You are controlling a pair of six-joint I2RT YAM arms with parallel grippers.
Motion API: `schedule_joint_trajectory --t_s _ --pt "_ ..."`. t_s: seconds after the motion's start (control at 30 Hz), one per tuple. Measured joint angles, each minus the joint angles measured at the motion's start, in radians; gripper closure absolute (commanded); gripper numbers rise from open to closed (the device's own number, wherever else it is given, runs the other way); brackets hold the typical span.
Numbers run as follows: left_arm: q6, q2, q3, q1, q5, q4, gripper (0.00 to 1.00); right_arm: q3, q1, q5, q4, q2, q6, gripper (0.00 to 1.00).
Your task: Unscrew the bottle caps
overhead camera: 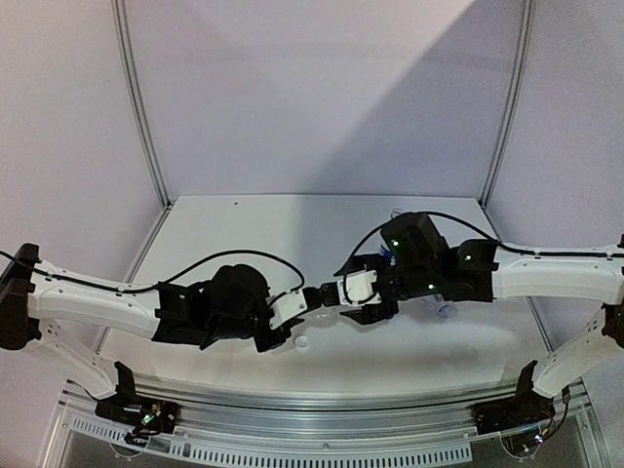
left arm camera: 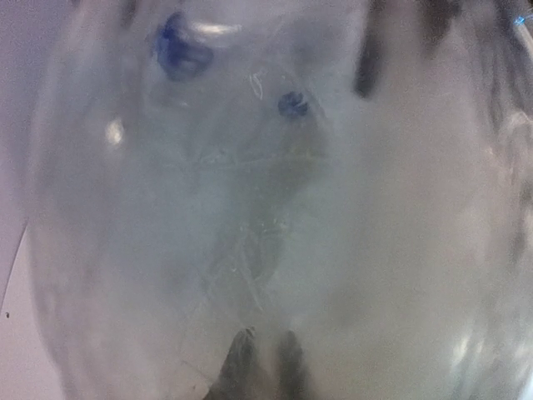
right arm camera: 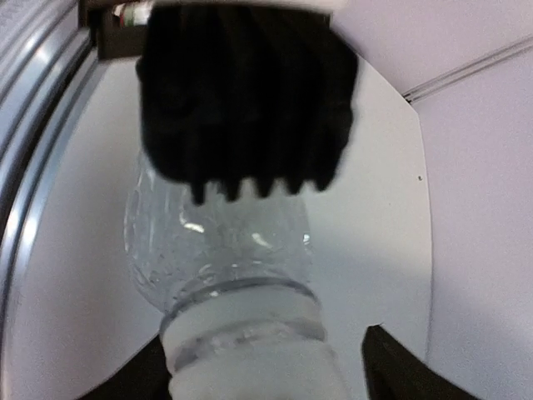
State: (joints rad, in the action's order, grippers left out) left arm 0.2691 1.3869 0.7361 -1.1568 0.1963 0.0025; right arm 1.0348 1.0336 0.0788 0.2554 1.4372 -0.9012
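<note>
Two grippers are brought together over the near middle of the table (overhead camera: 244, 234), with one clear bottle (right arm camera: 216, 242) held between them. The left gripper (overhead camera: 298, 320) is closed on the body of this bottle; in the right wrist view its black, toothed camera housing is seen in front of the bottle's wider part. In the left wrist view the frame is filled by the blurred clear plastic, so nothing further can be made out there.

The bottle is laid roughly level, its neck pointed right toward the right gripper (overhead camera: 356, 292). That gripper is spread wide, and its fingers (right arm camera: 400, 371) are seen on either side of the neck, with a clear gap on one side. Nothing is gripped by it. The neck ring and a pale band below it are shown near the bottom edge of the right wrist view, but whether a cap is on that neck cannot be told.

One white cap (overhead camera: 303, 342) is seen lying loose on the table, just near of the two grippers. A second bottle (overhead camera: 441, 307) is partly hidden under the right arm, on its near side.
</note>
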Motion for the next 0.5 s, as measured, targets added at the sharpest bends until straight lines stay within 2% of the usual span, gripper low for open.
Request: schedule_joint_trajectory --t_s 0.2,0.3,0.4,0.5 --pt "-0.001 0.000 0.000 0.000 0.003 0.006 1.00 0.015 0.000 0.163 0.006 -0.111 0.172 0.01" --pt "-0.001 0.000 0.000 0.000 0.011 0.011 1.00 0.058 0.001 0.179 0.011 -0.149 0.365 0.01" --pt "-0.006 0.000 0.000 0.000 0.026 0.021 1.00 0.178 0.000 0.169 0.037 -0.130 0.576 0.01" --pt "-0.017 0.000 0.000 0.000 0.042 0.043 1.00 0.196 0.000 0.181 0.009 -0.117 0.740 0.01"
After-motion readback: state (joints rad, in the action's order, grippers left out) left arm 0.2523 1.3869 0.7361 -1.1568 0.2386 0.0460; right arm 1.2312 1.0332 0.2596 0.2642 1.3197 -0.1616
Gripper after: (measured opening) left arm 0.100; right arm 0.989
